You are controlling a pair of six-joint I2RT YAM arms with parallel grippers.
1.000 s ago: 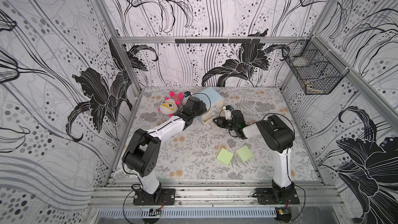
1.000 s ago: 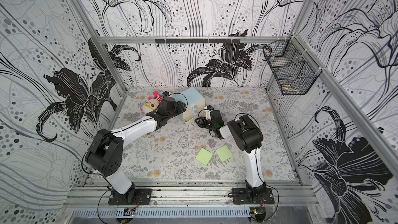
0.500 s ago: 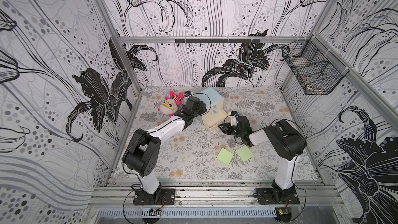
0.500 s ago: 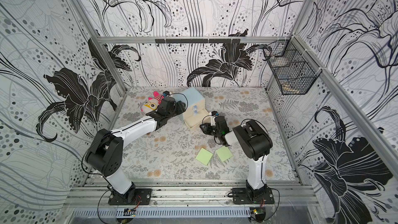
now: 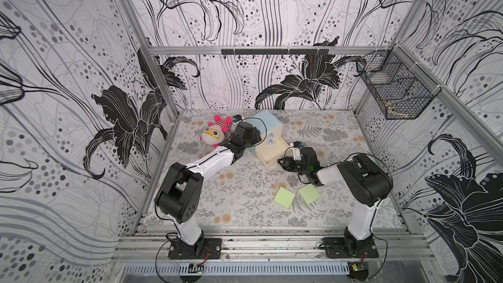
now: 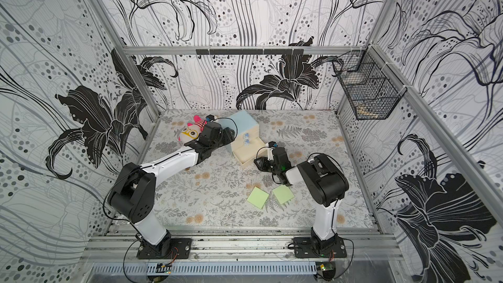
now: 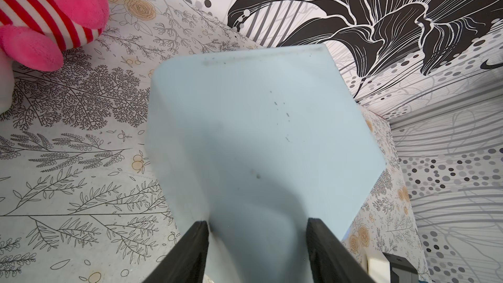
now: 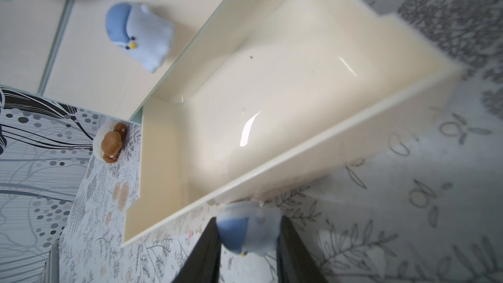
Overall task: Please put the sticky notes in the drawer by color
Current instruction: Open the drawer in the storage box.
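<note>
The drawer (image 5: 268, 124) is a pale-blue chest at the back of the table. Its lowest cream drawer (image 5: 274, 152) (image 8: 272, 99) stands pulled far out, and its inside is bare. My right gripper (image 8: 249, 224) (image 5: 287, 161) is shut on that drawer's blue bird-shaped knob (image 8: 249, 231). At the chest's left side, my left gripper (image 7: 257, 221) (image 5: 254, 135) has its fingers pressed on either side of a chest corner. Two light green sticky notes (image 5: 284, 197) (image 5: 309, 193) lie flat near the front, close to the right arm. No other colour of pad shows.
A pink striped plush doll (image 5: 215, 133) (image 7: 40, 14) lies left of the chest, beside my left wrist. A black wire basket (image 5: 394, 88) hangs on the right wall. A small brown figure (image 8: 111, 145) sits on the table by the chest's far corner.
My right gripper has drawn back toward the front with the knob, sliding the lowest drawer out of the chest. The left arm and the green pads have stayed put.
</note>
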